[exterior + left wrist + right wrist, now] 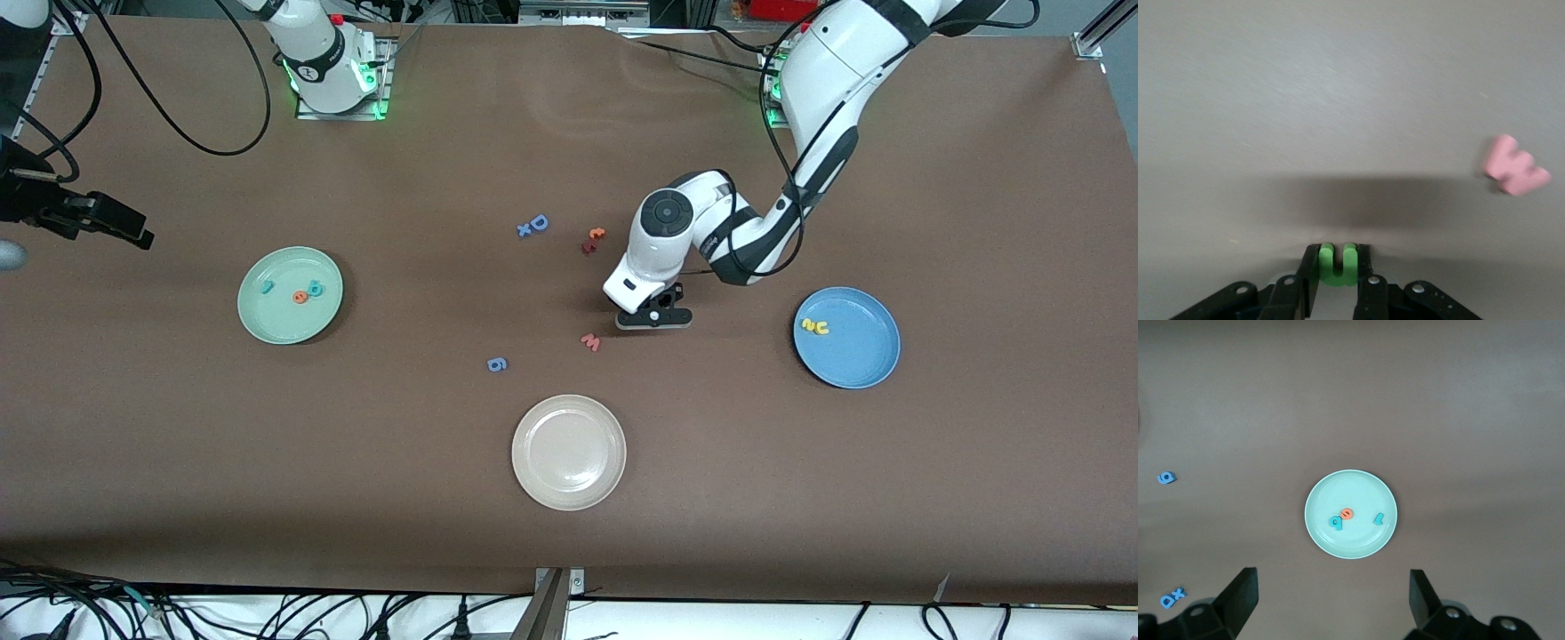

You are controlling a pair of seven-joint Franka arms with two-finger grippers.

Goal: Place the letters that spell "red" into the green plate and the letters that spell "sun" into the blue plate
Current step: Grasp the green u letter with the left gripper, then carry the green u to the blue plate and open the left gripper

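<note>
My left gripper (655, 317) (1338, 252) is down at the table beside the pinkish w (590, 341), shut on the green n (1327, 263), which the hand hides in the front view. The blue plate (853, 360) toward the left arm's end holds the yellow s (808, 324) and u (821, 329). The green plate (267, 320) (1328, 490) toward the right arm's end holds the teal r (267, 286) (1379, 518), orange e (300, 296) (1347, 514) and teal d (315, 286) (1336, 523). My right gripper (1331, 577) hangs open high over the table by the green plate, holding nothing.
The w (1515, 173) lies close to the left gripper. A blue D and x (533, 225), a blue g (497, 364) and small orange and red letters (593, 240) lie mid-table. A beige plate (569, 484) sits nearest the front camera.
</note>
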